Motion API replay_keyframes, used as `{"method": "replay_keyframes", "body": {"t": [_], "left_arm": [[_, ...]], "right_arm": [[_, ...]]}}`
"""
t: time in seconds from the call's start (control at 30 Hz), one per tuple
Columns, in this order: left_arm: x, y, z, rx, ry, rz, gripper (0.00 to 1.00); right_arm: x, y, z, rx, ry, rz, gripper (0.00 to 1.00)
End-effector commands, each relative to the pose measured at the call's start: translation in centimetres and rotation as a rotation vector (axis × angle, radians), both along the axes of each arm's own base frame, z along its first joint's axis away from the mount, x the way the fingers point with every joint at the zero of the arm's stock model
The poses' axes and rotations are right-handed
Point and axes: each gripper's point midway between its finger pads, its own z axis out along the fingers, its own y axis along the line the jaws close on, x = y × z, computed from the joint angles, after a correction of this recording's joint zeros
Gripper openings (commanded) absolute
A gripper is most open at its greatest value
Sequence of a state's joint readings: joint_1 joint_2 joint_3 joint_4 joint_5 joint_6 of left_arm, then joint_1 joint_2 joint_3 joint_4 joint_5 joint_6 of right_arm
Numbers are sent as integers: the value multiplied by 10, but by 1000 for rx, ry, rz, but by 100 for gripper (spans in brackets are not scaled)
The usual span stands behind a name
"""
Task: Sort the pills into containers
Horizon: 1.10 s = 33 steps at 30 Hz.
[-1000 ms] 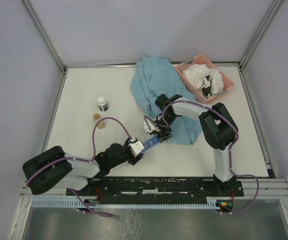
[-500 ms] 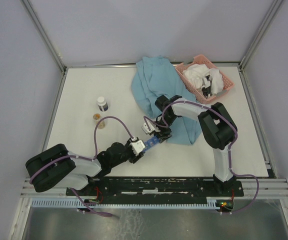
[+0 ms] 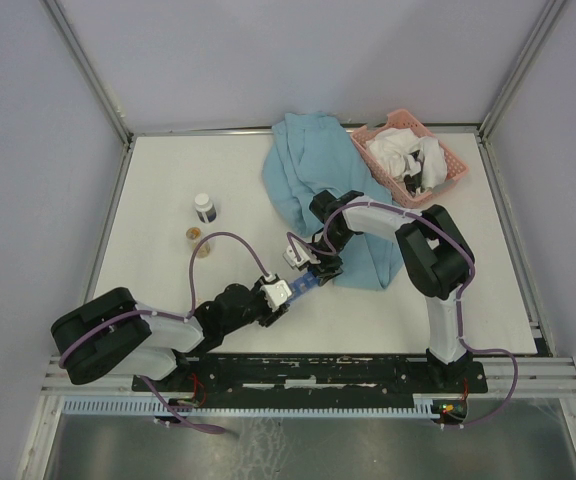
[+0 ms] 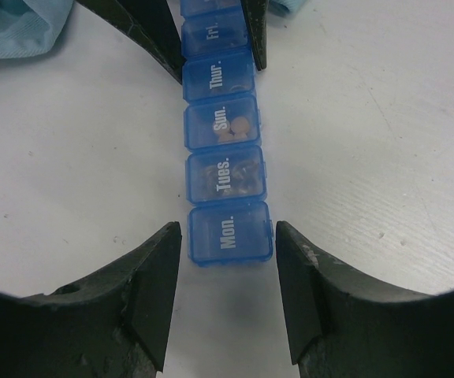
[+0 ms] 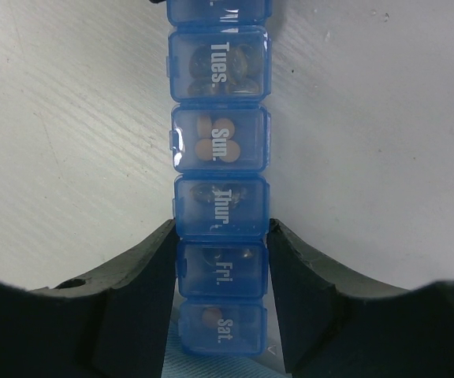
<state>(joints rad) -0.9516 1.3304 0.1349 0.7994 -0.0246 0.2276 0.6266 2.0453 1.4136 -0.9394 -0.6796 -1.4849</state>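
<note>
One organiser strip with pills lay near the table's front edge, right gripper clenched on it, left gripper straddling it, released.

Containers: translucent blue strip, white day lettering on every lid. Pills I see through it read tan-orange. Desk white. Cloth pale blue. Basket pink mesh. Arms black with white sections, cable purple.

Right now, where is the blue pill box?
In the overhead view the blue pill box lies near the front middle of the table, between the left gripper and right gripper, its far end at the edge of the blue cloth.
</note>
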Motion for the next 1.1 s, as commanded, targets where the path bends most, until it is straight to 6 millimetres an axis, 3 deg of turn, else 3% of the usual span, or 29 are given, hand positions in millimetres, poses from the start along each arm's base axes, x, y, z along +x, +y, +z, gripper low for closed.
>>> {"method": "replay_keyframes", "body": {"t": [0.0,0.13,0.27,1.07], "left_arm": [[6,-14,20,-53,-35,-9,58],[7,-14,20,-55,-32,-5,56],[6,-14,20,-59,-22,0,44],[-6,-11,21,-153,101,35,25]], "right_arm": [[-4,4,0,8,23,-1,56],[-5,3,-2,2,24,2,56],[-5,2,-3,-8,21,7,53],[0,-1,-11,-33,-47,7,37]]}}
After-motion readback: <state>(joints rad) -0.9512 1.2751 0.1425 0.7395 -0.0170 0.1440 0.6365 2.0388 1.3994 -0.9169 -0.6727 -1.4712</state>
